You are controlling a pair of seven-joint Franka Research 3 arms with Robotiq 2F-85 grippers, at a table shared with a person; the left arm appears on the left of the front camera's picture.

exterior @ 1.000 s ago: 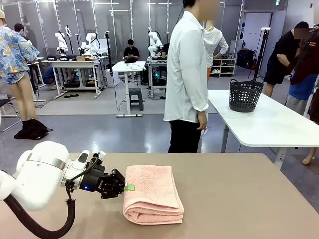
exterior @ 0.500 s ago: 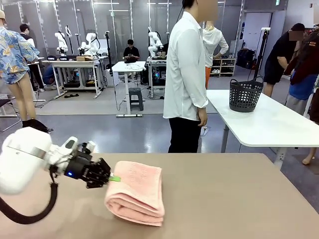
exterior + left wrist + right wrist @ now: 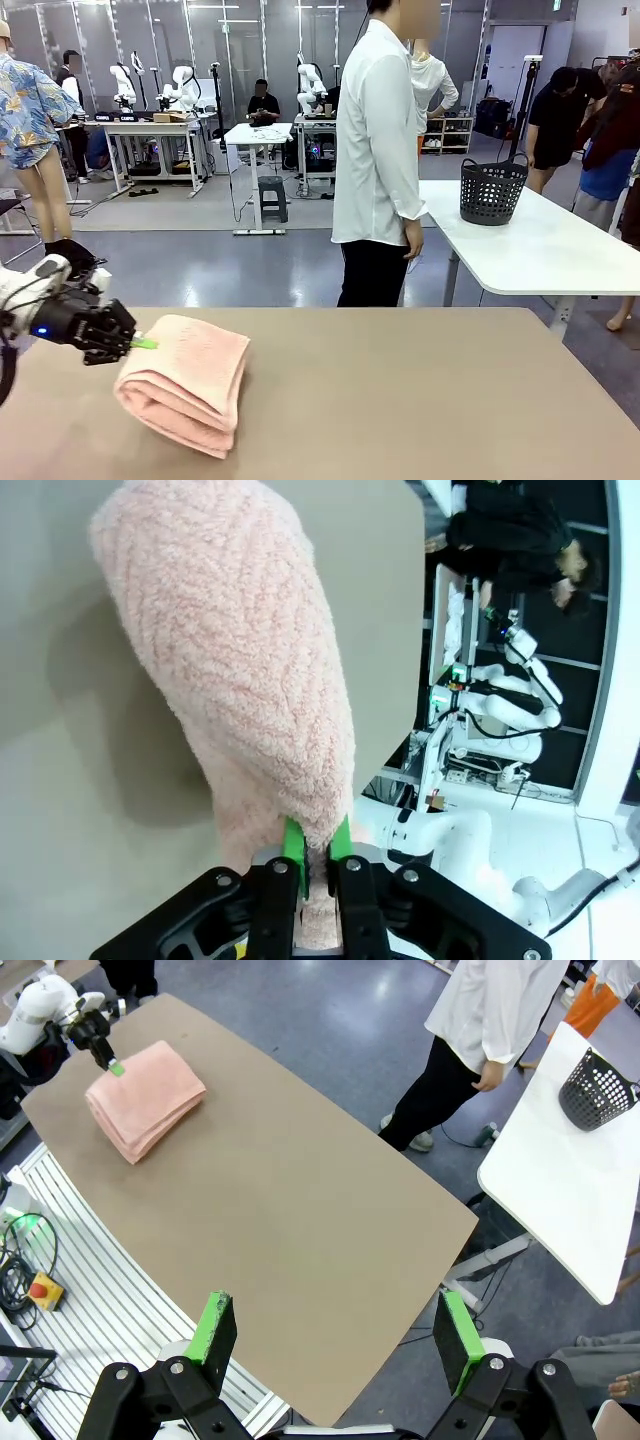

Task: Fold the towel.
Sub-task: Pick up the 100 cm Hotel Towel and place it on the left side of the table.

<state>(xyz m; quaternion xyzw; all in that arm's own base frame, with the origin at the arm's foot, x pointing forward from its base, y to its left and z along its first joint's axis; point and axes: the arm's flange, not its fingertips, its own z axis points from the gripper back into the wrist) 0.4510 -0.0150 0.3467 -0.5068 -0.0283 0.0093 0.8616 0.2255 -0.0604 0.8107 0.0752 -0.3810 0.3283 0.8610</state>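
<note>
The left claw is clenched on the towel, its green pads pinching a thin edge of the cloth at about nine o'clock of the bundle in the front view. The towel lies folded into a thick pad on the tabletop, near its left end, with the rounded fold toward the robot. It looks soft, light and limp, with a grippy terry weave that should not slip from the pads; pinched at one edge it will likely drag or sag rather than move as one stiff piece, and the layers could slide apart. A hold on a corner or through all layers at the folded edge seems safest. The right claw hangs high above the tabletop, well apart from the towel, its jaws spread wide and holding nothing. Compared with a second ago, the left arm has drawn back toward nine o'clock, and the towel has come with it, sliding from the middle of the tabletop to the left and turning so its long side now runs slantwise.
</note>
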